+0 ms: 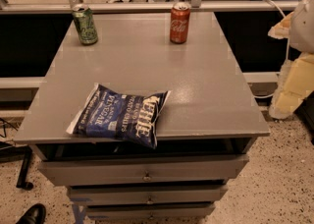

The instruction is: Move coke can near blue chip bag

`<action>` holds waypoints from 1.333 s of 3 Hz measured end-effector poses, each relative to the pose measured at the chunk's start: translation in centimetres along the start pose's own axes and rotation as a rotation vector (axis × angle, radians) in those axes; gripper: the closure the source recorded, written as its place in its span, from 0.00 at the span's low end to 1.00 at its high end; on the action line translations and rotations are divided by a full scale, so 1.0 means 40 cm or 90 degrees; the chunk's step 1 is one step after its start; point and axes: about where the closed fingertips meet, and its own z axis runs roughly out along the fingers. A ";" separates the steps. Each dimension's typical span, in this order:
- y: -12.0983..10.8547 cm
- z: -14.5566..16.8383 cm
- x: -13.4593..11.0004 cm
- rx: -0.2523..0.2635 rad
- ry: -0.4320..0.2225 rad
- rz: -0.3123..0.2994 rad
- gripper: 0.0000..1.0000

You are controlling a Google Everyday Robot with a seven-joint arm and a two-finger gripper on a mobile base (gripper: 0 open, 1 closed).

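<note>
The coke can [179, 23], red with white script and a silver top, stands upright at the back of the grey cabinet top [206, 90], right of centre. The blue chip bag [120, 115], dark blue with white "Kettle" lettering, lies flat at the front left, its corner hanging over the front edge. My gripper [293, 88] is at the far right of the view, beyond the cabinet's right edge and well away from the can and the bag. It holds nothing that I can see.
A green can [85, 24] stands upright at the back left corner. A metal rail [147, 7] runs behind the cabinet. Drawers [147, 171] sit below the front edge. A shoe [32, 214] is on the speckled floor at the lower left.
</note>
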 end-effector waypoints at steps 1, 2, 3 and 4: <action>-0.002 -0.002 -0.001 0.005 -0.003 0.001 0.00; -0.046 0.023 0.007 0.026 -0.035 0.023 0.00; -0.199 0.082 -0.009 0.089 -0.121 0.057 0.00; -0.369 0.133 -0.030 0.148 -0.209 0.105 0.00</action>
